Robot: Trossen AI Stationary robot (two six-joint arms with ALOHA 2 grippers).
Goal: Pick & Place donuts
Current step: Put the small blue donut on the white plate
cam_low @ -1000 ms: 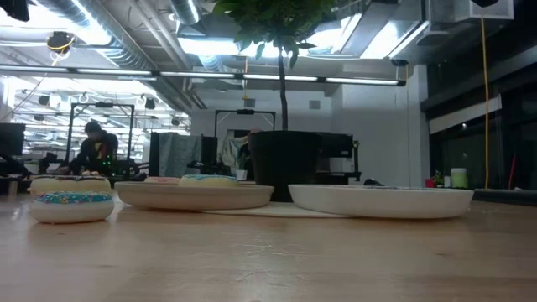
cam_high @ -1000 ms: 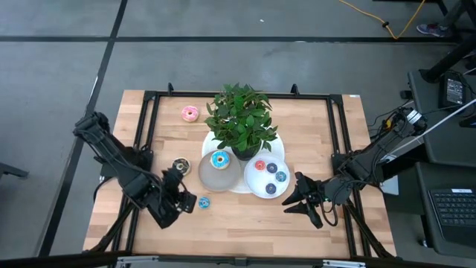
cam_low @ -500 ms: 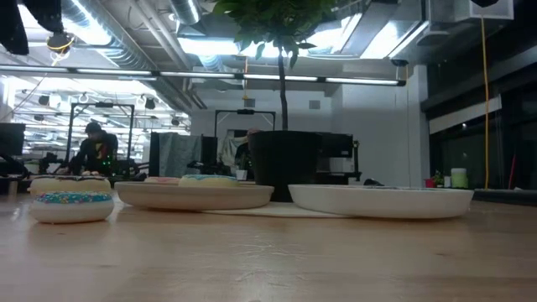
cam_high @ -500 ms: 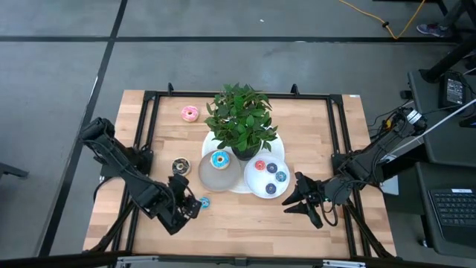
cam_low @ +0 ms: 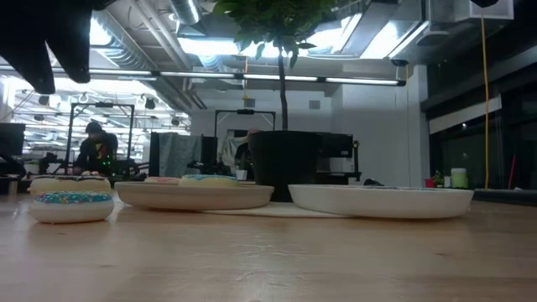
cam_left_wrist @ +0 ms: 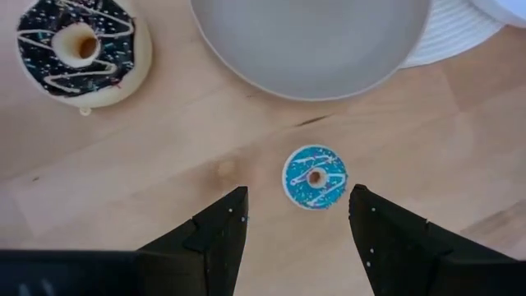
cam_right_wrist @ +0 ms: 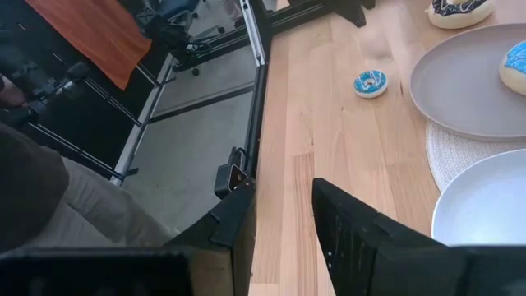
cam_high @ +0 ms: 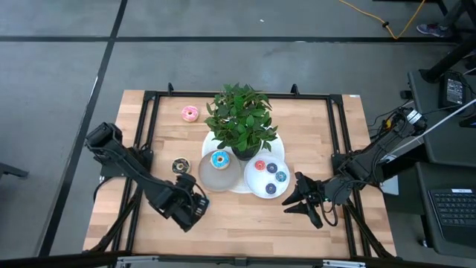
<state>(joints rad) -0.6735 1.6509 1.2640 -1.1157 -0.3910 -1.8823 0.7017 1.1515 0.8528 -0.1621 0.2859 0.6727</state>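
My left gripper [cam_high: 195, 206] [cam_left_wrist: 297, 197] hovers open over a mini light-blue donut [cam_left_wrist: 316, 177] that lies flat on the wood, with a finger on either side and touching nothing. In the low view that donut [cam_low: 71, 205] sits under the dark gripper [cam_low: 46, 42]. A chocolate donut [cam_high: 181, 165] [cam_left_wrist: 82, 48] lies nearby. A larger blue donut [cam_high: 220, 159] rests on the grey plate [cam_high: 208, 177]. Several mini donuts [cam_high: 271, 177] sit on the white plate [cam_high: 255, 187]. A pink donut [cam_high: 190, 113] lies near the far edge. My right gripper [cam_high: 292, 199] [cam_right_wrist: 283, 193] waits open near the white plate.
A potted plant [cam_high: 242, 119] stands at the table's centre on a white mat, overhanging both plates. Black frame rails [cam_high: 149, 134] run along the table's left, right and far sides. Bare wood [cam_high: 245, 219] lies along the near edge between the arms.
My left gripper has moved toward the table's right and near edge and come down, from beside the mini blue donut to above it; its dark shape has grown at the low view's upper left. The donuts and the right arm have kept still.
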